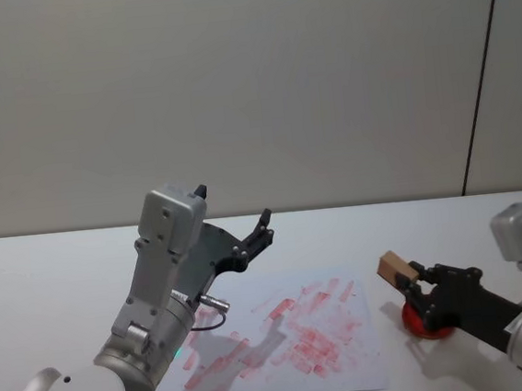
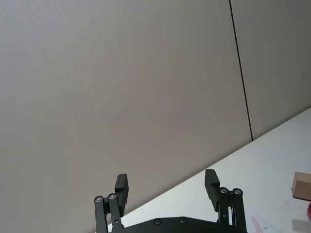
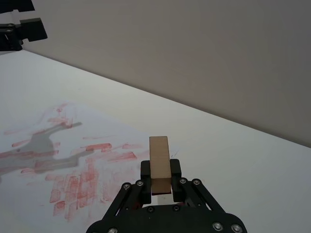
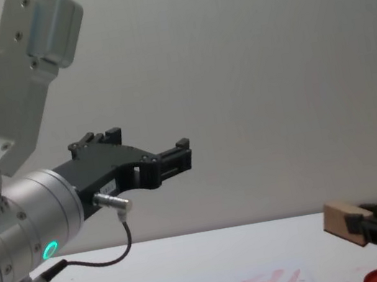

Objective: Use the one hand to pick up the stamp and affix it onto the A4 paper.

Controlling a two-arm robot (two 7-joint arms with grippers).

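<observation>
The stamp [image 1: 394,265], a pale tan wooden block, is held above the table just right of the A4 paper [image 1: 293,340], a white sheet smeared with red marks. My right gripper [image 1: 415,279], the hand, is shut on the stamp's lower end. In the right wrist view the stamp [image 3: 159,158] sticks up from between the fingers of the right gripper [image 3: 160,175], with the paper [image 3: 73,160] ahead. My left gripper [image 1: 262,228] hangs open high over the paper's far left part, holding nothing. The chest view shows the stamp [image 4: 343,220] low at the right.
A flat round red disc [image 1: 427,324] lies on the white table [image 1: 46,272] under the right gripper, just off the paper's right edge. A plain wall stands behind the table.
</observation>
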